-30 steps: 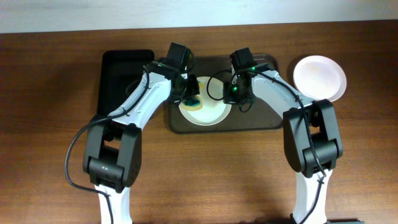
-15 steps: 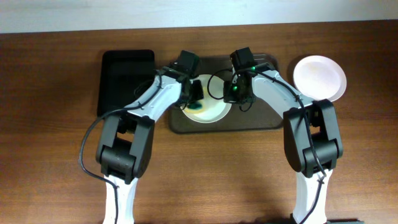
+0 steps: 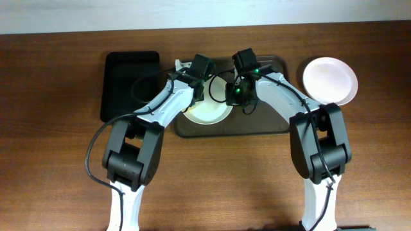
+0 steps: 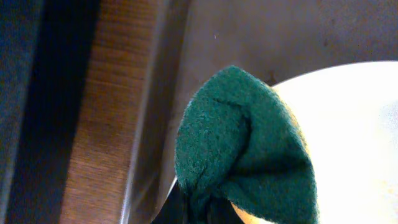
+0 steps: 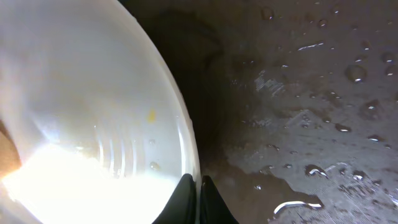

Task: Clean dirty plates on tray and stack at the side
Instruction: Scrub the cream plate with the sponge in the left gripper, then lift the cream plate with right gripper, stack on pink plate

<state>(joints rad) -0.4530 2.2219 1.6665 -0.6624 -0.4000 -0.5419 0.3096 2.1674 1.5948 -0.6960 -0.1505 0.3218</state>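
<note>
The right claw (image 5: 198, 200) was pressed together on the thin rim of the plate (image 5: 81, 93), which lay in the dark brown tray (image 5: 311, 93). The left claw (image 4: 198, 210) was pinching a folded green scouring pad (image 4: 249, 155) over that plate's left edge. Whether the pad touched the surface could not be told.

The likeliest trouble was slip. The plate was glossy and wet, and the hold was only a narrow bite on its lip, so a hard sideways wipe might have pivoted or pulled it free. Water beaded and pooled on the tray floor, which would have let the plate skate. The pad was gripped by 1 bunched corner and could have dragged out under friction. The 2 wrists stood close together above the tray, so a wide stroke risked a knock. A small yellow speck (image 5: 151, 116) near the held rim looked hard to reach with the right claw in the way.

The plate was round, shallow, smooth and white. The pad was coarse and fibrous, with a yellowish edge beneath. The tray was dark, with a raised rim. A 2nd plate (image 3: 329, 80), pale and round, lay on the wood-grain worktop (image 3: 58, 160) right of the tray, and a smaller black tray (image 3: 128, 83) lay to the left.
</note>
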